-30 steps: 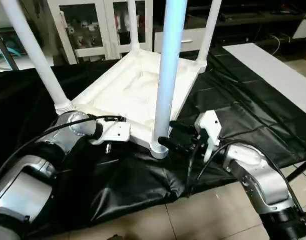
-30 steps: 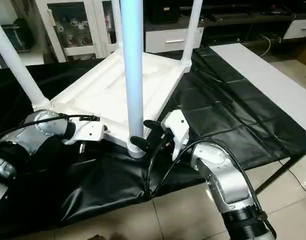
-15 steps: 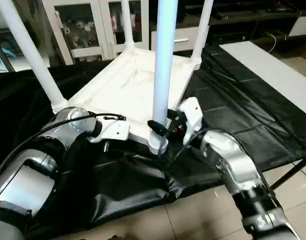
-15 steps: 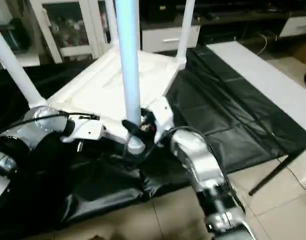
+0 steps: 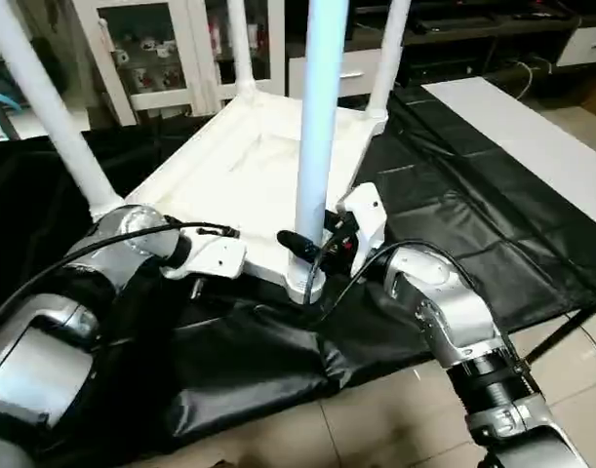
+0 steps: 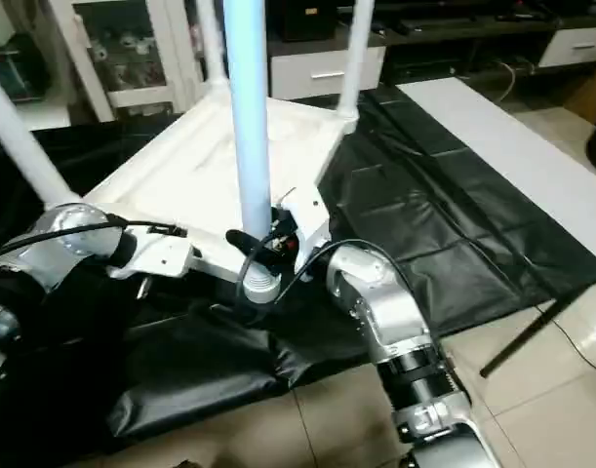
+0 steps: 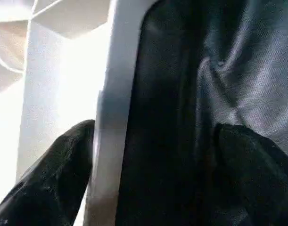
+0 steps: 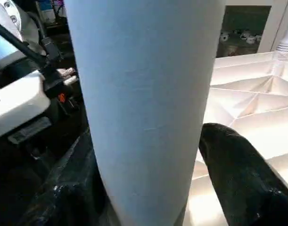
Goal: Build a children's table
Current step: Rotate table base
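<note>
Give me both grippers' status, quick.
Left gripper: fingers straddle the tabletop's near rim; grip cannot be told.
Right gripper: shut on the near leg above its socket.

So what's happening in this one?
A humanoid robot is assembling a children's table, whose top lies upside down on a black-draped work table. All four legs stand up from the corner sockets. The right gripper closes around the nearest leg just above its socket, while the left gripper clamps the top's near edge.
</note>
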Motion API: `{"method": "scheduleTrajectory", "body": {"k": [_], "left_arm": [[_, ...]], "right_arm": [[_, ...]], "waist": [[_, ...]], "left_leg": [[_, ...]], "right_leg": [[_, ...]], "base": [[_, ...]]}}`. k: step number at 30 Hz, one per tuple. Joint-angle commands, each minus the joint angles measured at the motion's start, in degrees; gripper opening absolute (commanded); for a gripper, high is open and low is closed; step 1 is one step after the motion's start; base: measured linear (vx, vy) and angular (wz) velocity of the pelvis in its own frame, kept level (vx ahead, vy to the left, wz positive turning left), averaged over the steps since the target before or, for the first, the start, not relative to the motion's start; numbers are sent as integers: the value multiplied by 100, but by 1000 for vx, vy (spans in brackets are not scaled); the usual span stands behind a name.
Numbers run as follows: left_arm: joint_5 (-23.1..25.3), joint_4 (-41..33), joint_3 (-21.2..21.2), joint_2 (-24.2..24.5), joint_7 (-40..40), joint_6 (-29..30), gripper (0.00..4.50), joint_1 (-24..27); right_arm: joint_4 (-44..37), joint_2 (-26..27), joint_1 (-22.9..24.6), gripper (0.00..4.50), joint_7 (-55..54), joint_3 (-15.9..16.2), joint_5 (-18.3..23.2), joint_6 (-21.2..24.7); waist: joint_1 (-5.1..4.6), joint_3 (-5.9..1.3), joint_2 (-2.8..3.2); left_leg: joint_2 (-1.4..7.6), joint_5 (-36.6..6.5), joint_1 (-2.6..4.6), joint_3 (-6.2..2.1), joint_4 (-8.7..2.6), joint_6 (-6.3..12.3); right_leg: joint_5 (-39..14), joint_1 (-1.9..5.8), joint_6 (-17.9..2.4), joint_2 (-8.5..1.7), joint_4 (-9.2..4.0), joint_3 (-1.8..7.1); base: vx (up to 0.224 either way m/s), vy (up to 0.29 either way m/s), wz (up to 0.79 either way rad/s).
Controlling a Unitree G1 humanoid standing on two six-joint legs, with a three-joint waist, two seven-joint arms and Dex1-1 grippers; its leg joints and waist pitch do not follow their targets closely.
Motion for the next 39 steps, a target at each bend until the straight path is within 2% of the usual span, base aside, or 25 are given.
{"method": "scheduleTrajectory", "body": {"k": [1, 2, 4, 6, 7, 9, 11, 12, 13, 14, 15, 18, 21, 24, 25, 26, 27, 28, 29, 32, 33, 37, 38, 39], "left_arm": [[99, 11, -180, 306, -597, 67, 443, 354], [67, -104, -176, 363, -678, 93, 443, 439], [10, -340, -170, 464, -816, 173, 443, 602], [-86, -667, -141, 565, -970, 318, 443, 795], [-181, -998, -104, 645, -1105, 497, 443, 958], [-181, -998, -104, 645, -1105, 497, 443, 958], [-387, -1516, -20, 740, -1322, 856, 443, 1187], [-475, -1737, 12, 777, -1401, 1014, 443, 1279], [-514, -1830, 27, 791, -1432, 1083, 443, 1318], [-705, -2244, 97, 834, -1532, 1385, 443, 1487], [-768, -2406, 131, 842, -1535, 1500, 443, 1553], [-881, -2667, 209, 804, -1452, 1669, 443, 1655], [-1178, -3074, 429, 519, -1126, 2040, 443, 1821], [-1288, -3154, 611, 213, -634, 2077, 443, 1882], [-1277, -3136, 628, 185, -562, 2048, 443, 1878], [-1248, -3022, 768, -8, -88, 1887, 443, 1853], [-1261, -2970, 828, -73, 63, 1809, 443, 1843], [-1300, -2886, 949, -196, 348, 1675, 443, 1831], [-1342, -2848, 1024, -251, 477, 1608, 443, 1833], [-1308, -2729, 1138, -284, 723, 1490, 443, 1822], [-1214, -2635, 1171, -263, 869, 1380, 443, 1813], [-1033, -2316, 1267, -121, 1232, 1096, 443, 1749], [-1101, -2300, 1338, -116, 1254, 1093, 443, 1745], [-1374, -2450, 1518, -175, 1185, 1202, 443, 1792]], "right_arm": [[-76, -267, -71, 309, -122, -489, 23, 35], [-100, -331, -57, 309, -66, -502, 23, 24], [-151, -447, -25, 309, 53, -523, 40, 3], [-203, -558, 12, 309, 170, -555, 76, -12], [-159, -619, 7, 309, 168, -586, 59, -69], [-159, -619, 7, 309, 168, -586, 59, -69], [55, -636, -70, 309, 5, -677, 16, -177], [144, -630, -106, 309, -65, -721, 8, -215], [183, -626, -122, 309, -98, -741, 5, -232], [376, -597, -199, 309, -274, -841, -11, -314], [438, -589, -219, 309, -319, -863, -5, -332], [533, -578, -236, 309, -353, -850, -4, -385], [795, -477, -273, 309, -514, -810, -68, -530], [926, -372, -305, 309, -580, -751, -113, -627], [921, -362, -305, 309, -577, -747, -108, -626], [861, -292, -297, 309, -536, -723, -65, -605], [811, -274, -282, 309, -524, -708, -58, -585], [718, -237, -253, 309, -502, -679, -55, -552], [643, -220, -222, 309, -462, -658, -34, -508], [411, -224, -110, 309, -363, -583, 5, -420], [299, -231, -43, 309, -320, -559, 28, -382], [-174, -301, 228, 309, -295, -537, 99, -241], [-327, -332, 309, 309, -286, -545, 125, -191], [-570, -386, 433, 309, -262, -568, 185, -111]], "waist": [[57, -384, 43], [41, -381, 9], [6, -371, 30], [-16, -366, 12], [-18, -373, 23], [-39, -358, 30], [-40, -351, 43], [-47, -346, 80], [-52, -352, 72], [-61, -351, 68], [-67, -347, 61], [-72, -353, 65], [-67, -349, 55], [-49, -348, 32], [-27, -358, 41], [-21, -353, 30], [21, -364, 36], [21, -364, 36], [45, -382, 12], [43, -391, 3], [44, -391, -19], [52, -384, -5], [52, -384, -5], [57, -379, -6]], "left_leg": [[182, -1220, 57, -47, -458, -137], [174, -1209, 45, -42, -457, -117], [177, -1258, 49, -39, -458, -91], [188, -1307, 50, -38, -459, -72], [198, -1309, 54, -40, -461, -75], [186, -1368, 57, -29, -465, -70], [196, -1468, 69, -34, -478, -130], [189, -1527, 75, -35, -479, -155], [191, -1562, 85, -29, -477, -176], [210, -1593, 85, -38, -486, -214], [189, -1600, 88, -24, -483, -201], [178, -1547, 86, -19, -473, -177], [167, -1482, 95, -1, -463, -165], [159, -1491, 88, 2, -455, -123], [162, -1475, 105, 2, -449, -111], [165, -1459, 90, 1, -452, -85], [167, -1402, 102, 6, -443, -77], [167, -1402, 102, 6, -443, -77], [170, -1287, 81, 1, -437, -34], [164, -1078, 58, -6, -429, 34], [156, -1000, 53, 0, -422, 71], [153, -1020, 53, -5, -429, 74], [153, -1020, 53, -5, -429, 74], [159, -1046, 56, -11, -440, 57]], "right_leg": [[-332, 320, -1483, -314, -291, 219], [-339, 324, -1484, -306, -293, 219], [-463, 310, -1508, -304, -303, 217], [-565, 308, -1511, -305, -308, 222], [-563, 312, -1525, -319, -297, 225], [-693, 282, -1512, -288, -319, 220], [-859, 277, -1489, -299, -325, 230], [-910, 262, -1483, -287, -329, 230], [-913, 255, -1489, -290, -330, 233], [-891, 259, -1530, -307, -312, 237], [-925, 250, -1513, -275, -333, 234], [-890, 256, -1509, -271, -333, 239], [-857, 238, -1530, -253, -339, 239], [-943, 250, -1484, -254, -356, 240], [-959, 241, -1466, -258, -360, 241], [-956, 247, -1435, -245, -359, 240], [-903, 243, -1417, -249, -355, 241], [-903, 243, -1417, -249, -355, 241], [-748, 256, -1403, -247, -337, 233], [-434, 276, -1369, -230, -304, 226], [-410, 277, -1354, -232, -301, 226], [-607, 277, -1177, -233, -331, 234], [-607, 277, -1177, -233, -331, 234], [-664, 270, -1172, -241, -338, 233]], "base": [[0, 0, 0], [0, 0, 0], [0, 0, 0], [0, 0, 0], [0, 0, 0], [0, 0, 0], [0, 0, 0], [0, 0, 0], [0, 0, 0], [0, 0, 0], [0, 0, 0], [0, 0, 0], [0, 0, 0], [0, 0, 0], [0, 0, 0], [0, 0, 0], [0, 0, 0], [0, 0, 0], [0, 0, 0], [0, 0, 0], [0, 0, 0], [0, 0, 0], [0, 0, 0], [0, 0, 0]]}}
